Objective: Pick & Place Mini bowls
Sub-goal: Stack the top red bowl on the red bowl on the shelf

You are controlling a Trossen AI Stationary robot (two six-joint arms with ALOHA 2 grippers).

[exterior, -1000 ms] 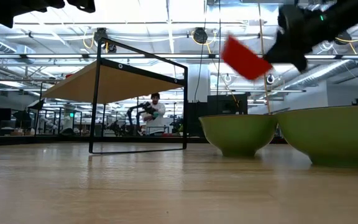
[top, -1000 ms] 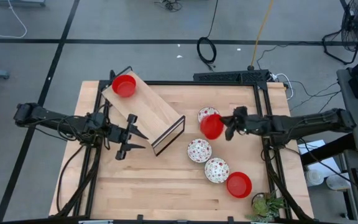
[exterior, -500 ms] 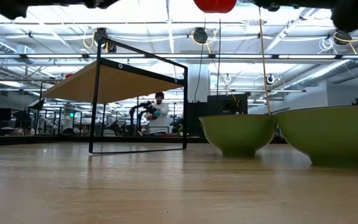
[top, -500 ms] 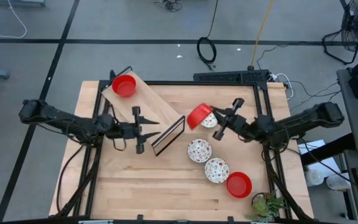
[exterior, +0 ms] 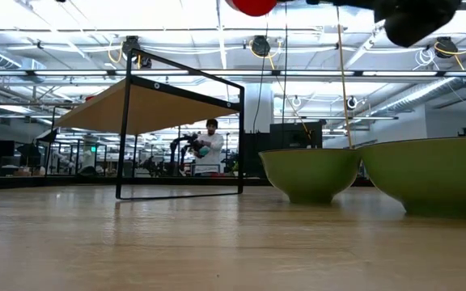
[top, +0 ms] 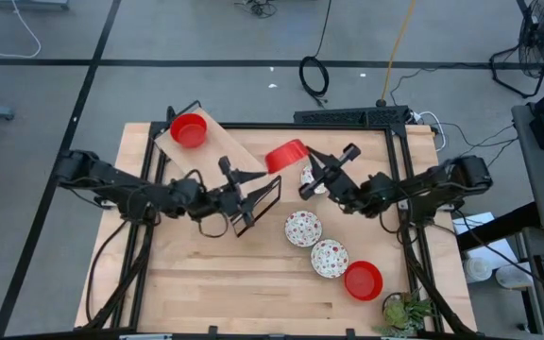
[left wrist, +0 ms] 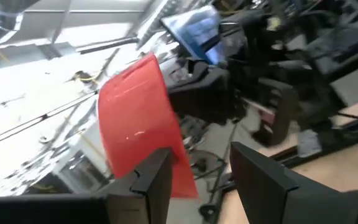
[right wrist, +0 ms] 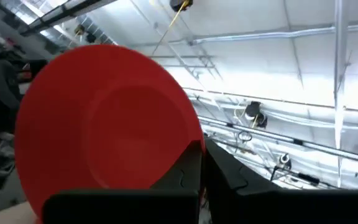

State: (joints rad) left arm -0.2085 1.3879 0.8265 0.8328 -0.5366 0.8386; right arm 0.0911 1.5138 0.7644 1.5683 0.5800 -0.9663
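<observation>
The right gripper (top: 302, 168), clamped shut on a red bowl's (top: 286, 155) rim, holds it high above the table (top: 253, 283). The left gripper (top: 253, 189), fingers apart and empty, reaches just beside it, over the tilted rack (top: 225, 170). Three patterned bowls (top: 302, 228) lie below.
</observation>
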